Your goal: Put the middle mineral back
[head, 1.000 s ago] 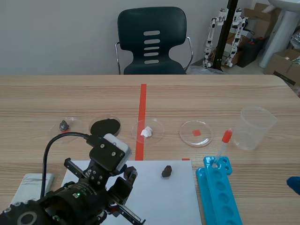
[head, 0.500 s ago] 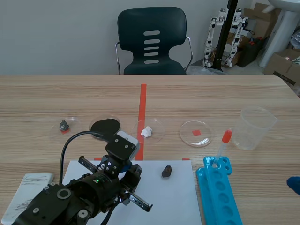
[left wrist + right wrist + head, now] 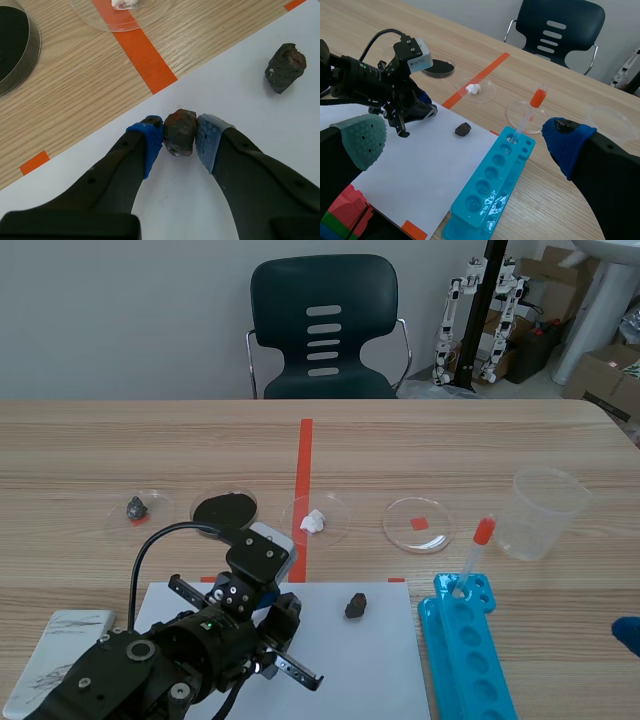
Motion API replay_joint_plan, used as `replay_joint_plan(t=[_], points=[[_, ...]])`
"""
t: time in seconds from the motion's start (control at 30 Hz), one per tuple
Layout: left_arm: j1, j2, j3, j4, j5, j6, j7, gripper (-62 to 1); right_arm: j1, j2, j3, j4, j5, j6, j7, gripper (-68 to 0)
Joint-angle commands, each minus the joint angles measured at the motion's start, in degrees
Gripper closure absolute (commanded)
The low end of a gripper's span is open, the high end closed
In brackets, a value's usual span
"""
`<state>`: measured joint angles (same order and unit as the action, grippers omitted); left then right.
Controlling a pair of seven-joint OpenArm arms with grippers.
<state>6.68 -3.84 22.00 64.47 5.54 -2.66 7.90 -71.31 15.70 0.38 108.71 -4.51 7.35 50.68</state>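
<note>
The mineral (image 3: 180,132) is clamped between the left fingers (image 3: 149,142) at the paper (image 3: 260,150); its return is not yet done. The right fingers (image 3: 365,135) are spread wide.

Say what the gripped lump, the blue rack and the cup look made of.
Gripped lump: rough, dull stone, dark with rusty patches. Blue rack: moulded plastic, glossy by its highlights. Cup: translucent plastic, probably, by its hazy see-through walls.

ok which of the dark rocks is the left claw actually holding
The reddish-brown rock pinched between the left claw's blue pads. The other dark rock lies loose on the white paper sheet; the grey one sits in a clear dish.
</note>
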Motion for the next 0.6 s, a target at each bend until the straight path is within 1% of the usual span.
replay_joint_plan(t=[0.0, 0.03, 0.07, 0.13, 0.2, 0.27, 0.3, 0.57], points=[[-0.20, 0.28, -0.15, 1.20, -0.42, 0.44, -0.98, -27.8, -0.09, 0.00, 0.31, 1.18, 0.61, -0.02, 0.85, -67.9], [-0.20, 0.28, -0.17, 1.20, -0.52, 0.57, -0.98, -30.2, -0.09, 0.00, 0.31, 1.18, 0.61, -0.02, 0.85, -67.9], [-0.20, 0.26, -0.22, 1.20, -0.87, 0.61, -0.98, -34.6, -0.09, 0.00, 0.31, 1.18, 0.61, -0.02, 0.85, -67.9], [-0.17, 0.15, -0.20, 1.20, -1.07, 0.59, -0.98, -39.5, -0.09, 0.00, 0.31, 1.18, 0.61, -0.02, 0.85, -67.9], [-0.17, 0.13, -0.20, 1.20, -1.51, 0.52, -0.98, -48.9, -0.09, 0.00, 0.31, 1.18, 0.61, -0.02, 0.85, -67.9], [-0.13, 0.13, -0.20, 1.20, -1.68, 0.48, -0.94, -53.0, -0.09, 0.00, 0.31, 1.18, 0.61, -0.02, 0.85, -67.9], [-0.02, 0.13, -0.20, 1.20, -1.70, 0.50, -0.96, -54.3, -0.09, 0.00, 0.31, 1.18, 0.61, -0.02, 0.85, -67.9], [0.42, -0.04, -0.20, 1.40, -1.88, 0.31, -1.01, -54.3, -0.09, 0.00, 0.31, 1.18, 0.61, -0.02, 0.85, -67.9]])
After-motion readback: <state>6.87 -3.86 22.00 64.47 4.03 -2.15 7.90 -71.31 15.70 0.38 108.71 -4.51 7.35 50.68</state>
